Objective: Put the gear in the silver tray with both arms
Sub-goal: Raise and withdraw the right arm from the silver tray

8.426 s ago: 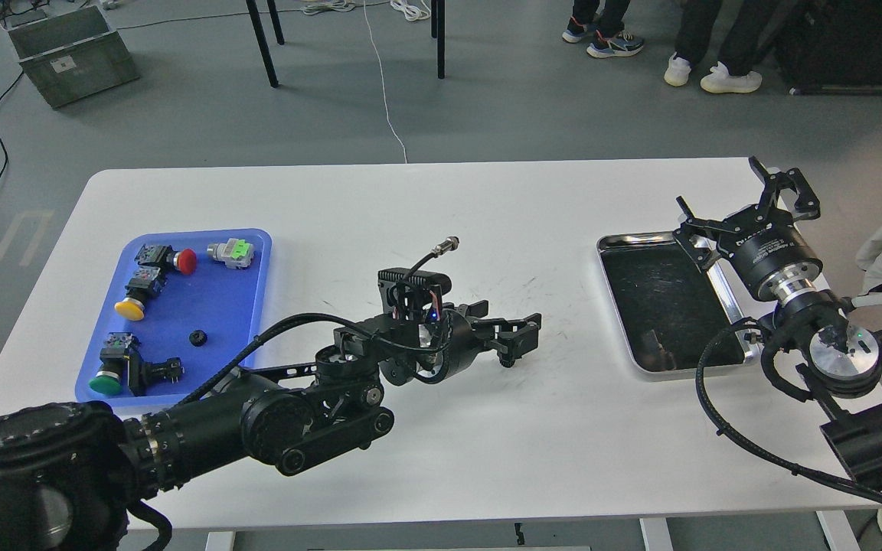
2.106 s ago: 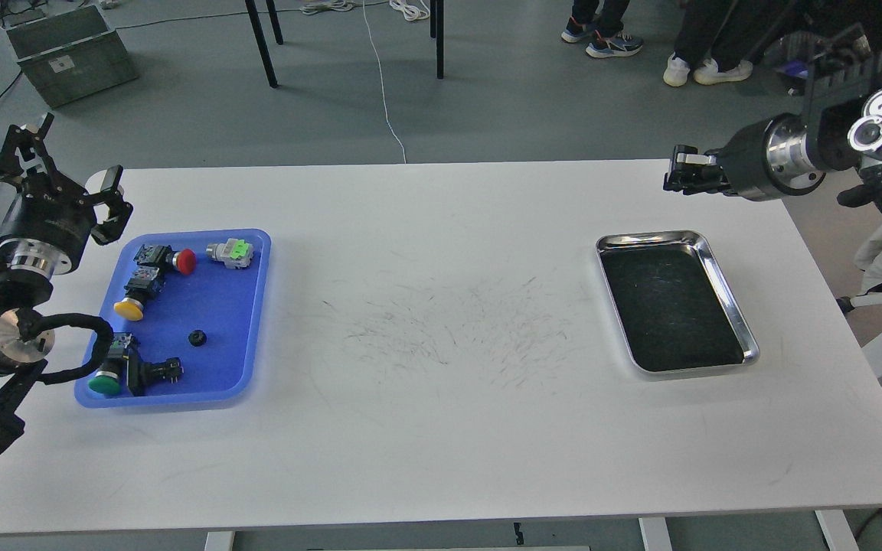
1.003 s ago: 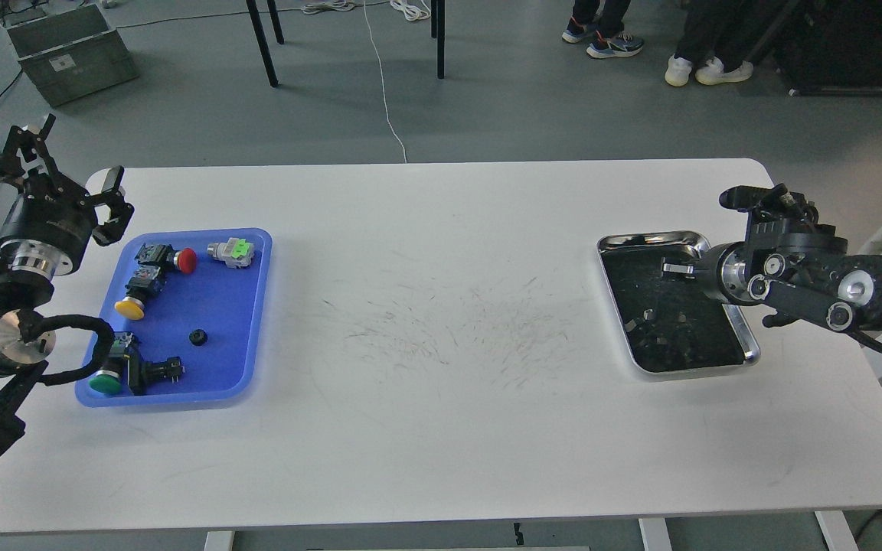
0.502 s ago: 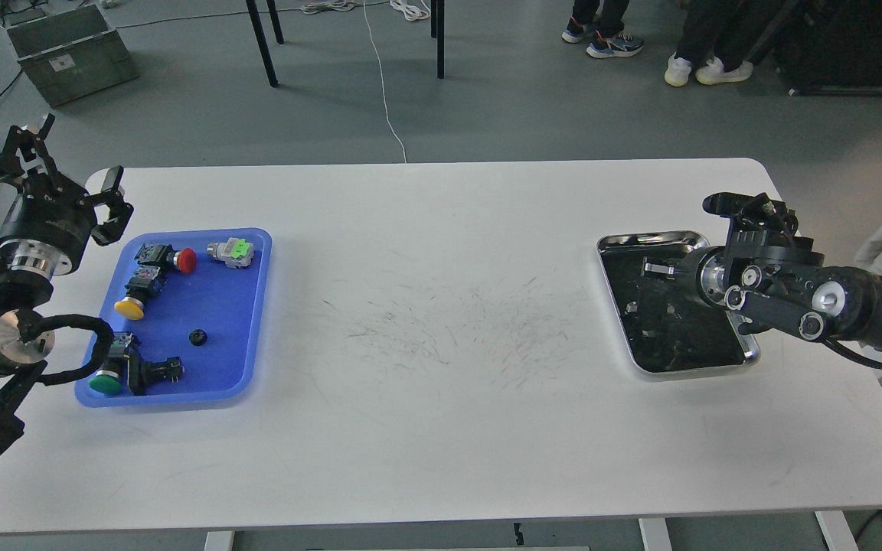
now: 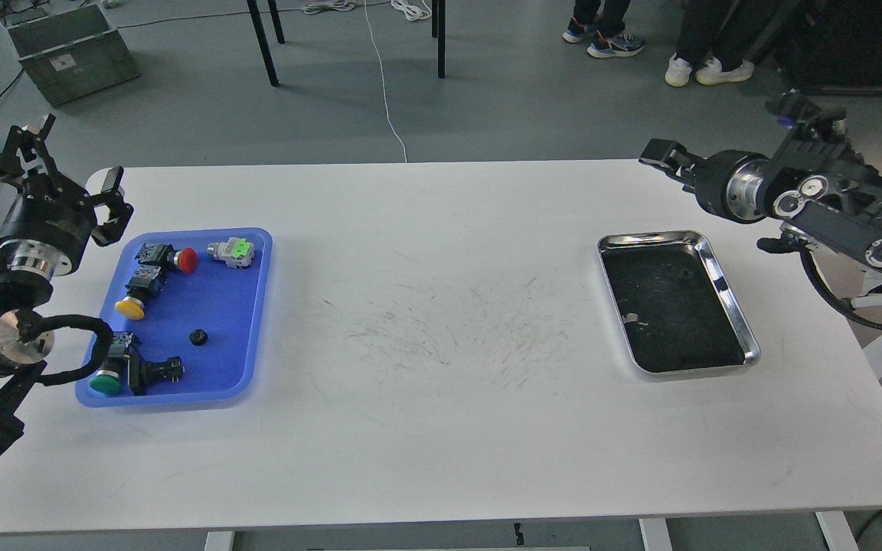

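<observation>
From the head view, the left arm (image 5: pixel 4 306) rose from the left edge beside the blue tray (image 5: pixel 253 306), bent upward at the wrist. The left gripper (image 5: pixel 50 172) pointed up and away, just off the counter's (image 5: pixel 441 428) left rear corner. Its jaws stood spread wide and held nothing.

The right arm (image 5: pixel 839 222) reached in from the right edge, lying nearly level and pointing left. The right gripper (image 5: pixel 663 159) hung above the counter's rear edge, behind the silver tray (image 5: pixel 724 287) and clear of it. It was seen small and dark, so I could not tell how far its jaws stood apart or whether they held anything.

The silver tray lay on the right part of the counter, well apart from the blue tray. A small light fleck showed on its floor toward the left, too small to name for sure. Inside the blue tray, a small black gear (image 5: pixel 197 337) lay among push-button switches with a red cap (image 5: pixel 187 261), a yellow cap (image 5: pixel 129 309) and a green cap (image 5: pixel 106 383).

Half a second earlier the right gripper had been low over the silver tray's rear half; now it had lifted and drawn back behind the tray. The left arm, the blue tray and its parts had not moved.
</observation>
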### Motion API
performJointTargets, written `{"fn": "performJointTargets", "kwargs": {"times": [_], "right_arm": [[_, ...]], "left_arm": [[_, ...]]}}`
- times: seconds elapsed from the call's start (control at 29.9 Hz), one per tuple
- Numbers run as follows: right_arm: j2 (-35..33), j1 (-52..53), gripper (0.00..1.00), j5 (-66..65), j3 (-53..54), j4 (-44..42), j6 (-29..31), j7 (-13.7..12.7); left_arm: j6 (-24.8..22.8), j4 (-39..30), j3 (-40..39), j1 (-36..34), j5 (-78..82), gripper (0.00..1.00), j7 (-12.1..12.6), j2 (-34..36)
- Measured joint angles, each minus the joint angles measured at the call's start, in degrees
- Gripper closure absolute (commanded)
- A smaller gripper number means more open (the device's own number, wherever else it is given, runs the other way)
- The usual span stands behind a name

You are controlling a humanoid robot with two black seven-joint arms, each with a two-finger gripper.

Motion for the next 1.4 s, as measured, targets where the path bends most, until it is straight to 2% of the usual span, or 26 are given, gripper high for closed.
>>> {"fn": "performJointTargets", "kwargs": {"times": [0.2, 0.33, 0.43, 0.57, 0.74, 0.97, 1.1, 1.24, 1.4], "right_arm": [[-4.95, -6.66, 0.17, 16.93, 18.61, 5.63, -0.17, 3.83], [-5.25, -14.14, 0.17, 26.24, 29.18, 5.84, 0.51, 6.63], [-5.26, -20.52, 0.17, 32.91, 35.97, 5.56, 2.92, 8.47], [-4.35, -27.81, 0.17, 46.49, 42.93, 3.45, 8.42, 9.04], [-2.2, -33.19, 0.17, 59.35, 47.24, 0.34, 14.73, 9.21], [-1.18, -37.8, 0.12, 70.68, 48.66, -0.66, 18.63, 8.99], [-0.98, -40.06, 0.05, 75.74, 48.61, -0.43, 19.33, 8.98], [0.96, -41.55, 0.03, 77.28, 48.38, -0.37, 19.65, 9.09], [2.34, -41.89, 0.02, 77.12, 47.5, -0.47, 19.9, 9.18]], "left_arm": [[-0.04, 2.31, 0.72, -1.55, 3.16, 0.02, 0.65, 0.04], [-0.04, 1.93, 0.76, -2.68, 6.22, 0.02, 2.74, 0.19], [0.09, 1.73, 0.76, -3.11, 8.99, 0.02, 3.83, 1.79], [0.05, -0.09, 0.76, -3.45, 14.39, 0.02, 4.9, 4.34], [0.25, -9.01, 2.15, -3.09, 19.05, 0.02, 8.43, 9.27], [4.83, -25.04, 8.32, -2.96, 28.96, 0.02, 9.43, 20.08], [5.54, -31.96, 8.91, -2.91, 35.9, 0.02, 10.22, 25.77], [6.64, -35.02, 11.13, -2.19, 45.33, 0.02, 10.06, 29.41], [11.51, -38.49, 17.87, -1.81, 62.23, 0.02, 9.94, 30.5]]}}
